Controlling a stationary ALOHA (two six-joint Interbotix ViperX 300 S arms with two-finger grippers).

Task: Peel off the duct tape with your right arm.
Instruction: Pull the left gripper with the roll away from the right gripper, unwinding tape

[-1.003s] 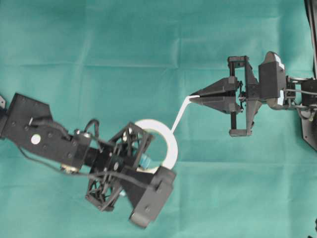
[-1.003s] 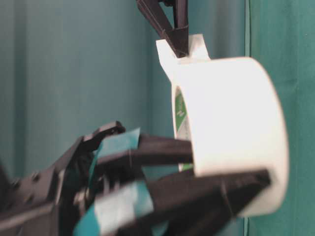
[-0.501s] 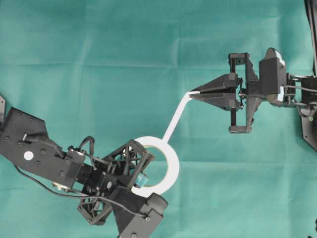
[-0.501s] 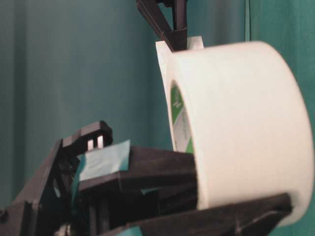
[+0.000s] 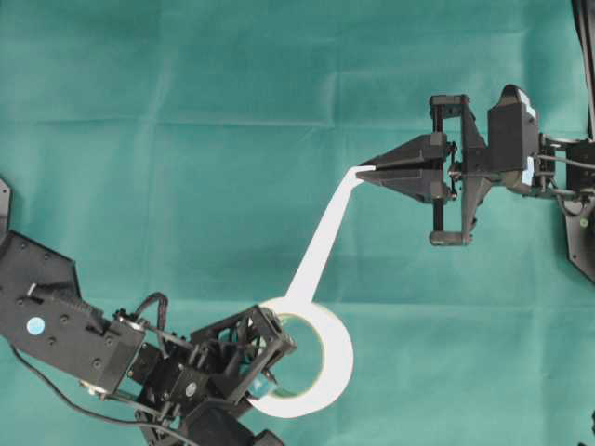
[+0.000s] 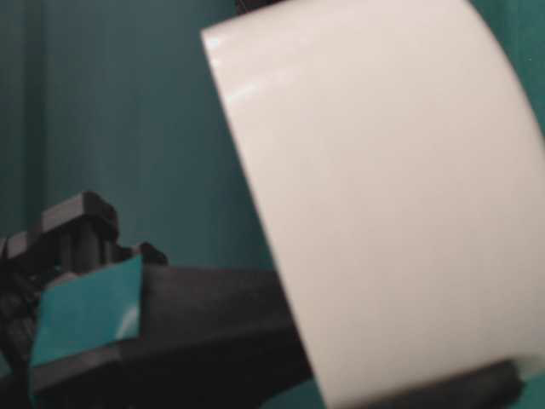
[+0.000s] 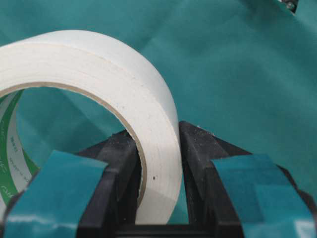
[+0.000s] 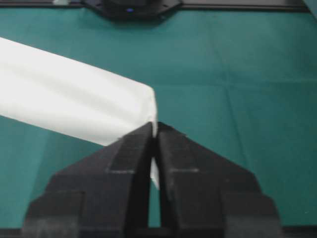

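Observation:
The white duct tape roll (image 5: 333,358) with a pale green core sits at the bottom middle of the overhead view. My left gripper (image 5: 279,372), the lattice one with teal marks, is shut on the roll's wall (image 7: 153,148), one finger inside the ring and one outside. A long strip of peeled tape (image 5: 325,237) runs from the roll up to my right gripper (image 5: 364,173), which is shut on the strip's end (image 8: 148,111). The roll fills the table-level view (image 6: 383,196).
A teal cloth (image 5: 186,111) covers the whole table. The right arm's base (image 5: 581,214) stands at the right edge. The left arm's body (image 5: 46,325) lies at the lower left.
My left gripper has carried the roll toward the table-level camera. The peeled strip has grown much longer. My right gripper has stayed nearly in place, holding the tape's end.

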